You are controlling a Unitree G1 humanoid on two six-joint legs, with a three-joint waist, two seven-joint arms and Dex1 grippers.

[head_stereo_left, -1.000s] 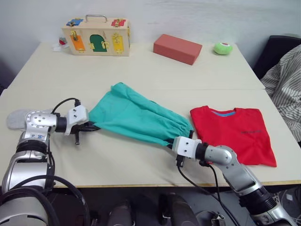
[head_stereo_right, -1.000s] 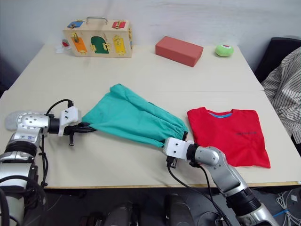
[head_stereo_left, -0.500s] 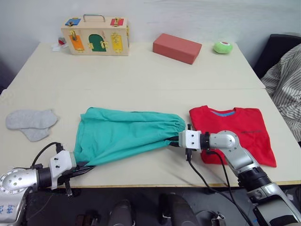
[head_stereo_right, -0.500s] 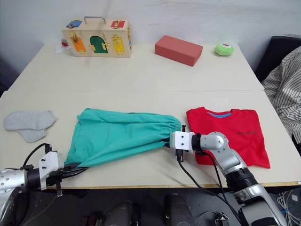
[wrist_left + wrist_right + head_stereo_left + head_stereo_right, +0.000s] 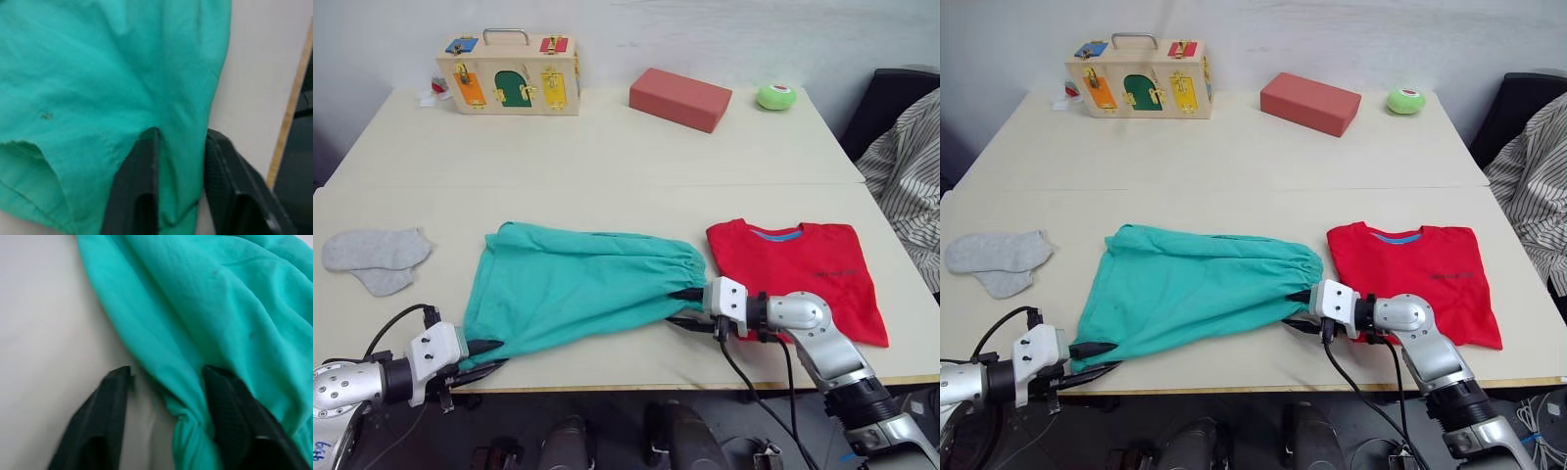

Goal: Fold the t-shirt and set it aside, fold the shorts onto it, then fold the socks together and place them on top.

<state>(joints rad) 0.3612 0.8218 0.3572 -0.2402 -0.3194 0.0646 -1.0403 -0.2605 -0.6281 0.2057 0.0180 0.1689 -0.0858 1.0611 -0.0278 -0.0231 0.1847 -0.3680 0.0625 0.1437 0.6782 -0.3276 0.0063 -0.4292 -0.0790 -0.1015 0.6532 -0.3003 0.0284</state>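
Change: right gripper (image 5: 683, 306) has backed off with fingers now spread; shorts settled flat.
Shorts (image 5: 573, 289): mid-table, beside t-shirt (image 5: 798, 277); soft, limp; grip hems, corners.
Left gripper (image 5: 1092, 358): fingers parted, straddling near hem.
Socks (image 5: 374, 258): far left.

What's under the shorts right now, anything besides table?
The shorts lie spread on the bare table, beside the t-shirt, not over it. The socks lie apart. Whatever the cloth covers can't be seen.

head pair overlooking table (image 5: 607, 147), wrist cameras close on shorts (image 5: 107, 73)
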